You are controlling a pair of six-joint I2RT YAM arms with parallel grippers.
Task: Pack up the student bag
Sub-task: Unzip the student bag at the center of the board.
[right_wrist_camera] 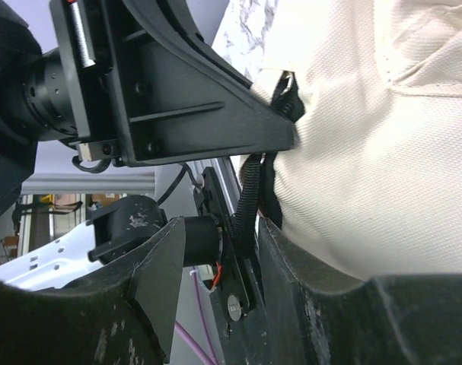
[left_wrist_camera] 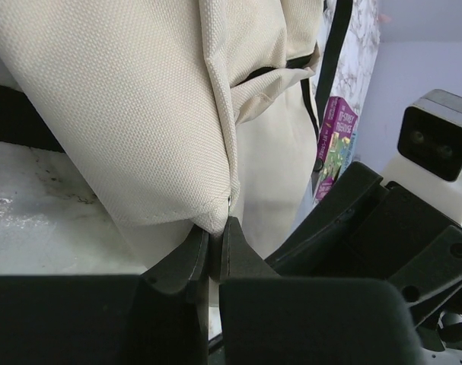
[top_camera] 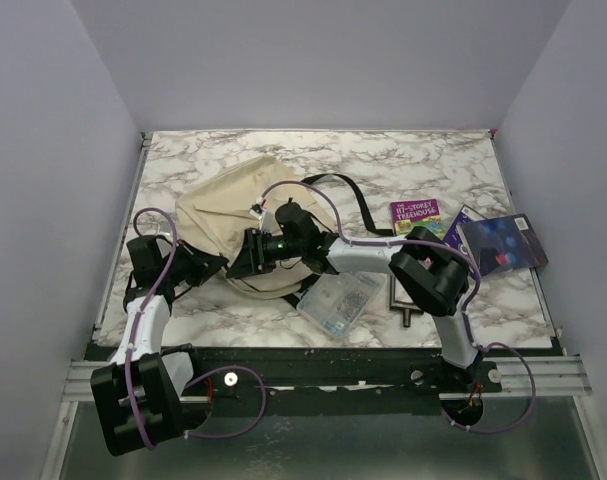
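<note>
Student bag (top_camera: 228, 205) lies slumped on the marble table (top_camera: 383, 160), left of centre, at the point where both arms meet.

Progress: early. Nothing visibly packed.
- Purple book (top_camera: 416, 215), dark blue book (top_camera: 498, 243) and clear pouch (top_camera: 340, 300) all lie outside the bag, to its right.
- No opening in the bag shows in any view; whether the zip is undone I cannot tell.
- Judged step: getting the bag open. All the loading is left to do.

Left gripper (left_wrist_camera: 215, 232): fingers (left_wrist_camera: 189, 258) pressed together, pinching a folded corner of the cream fabric at the bag's near edge.

Right gripper (right_wrist_camera: 215, 251): fingers (right_wrist_camera: 158, 266) part spread. A black strap (right_wrist_camera: 250, 205) hangs in the gap, nearer the finger that lies against the fabric. No clamp on it visible.

Orientation: the bag is crumpled, so its axis is only approximate. From above, its long axis seems to run diagonally, from far left to near right. The black straps trail off the far right side toward the purple book. The near end faces the arms. Which end is the top I cannot tell.
</note>
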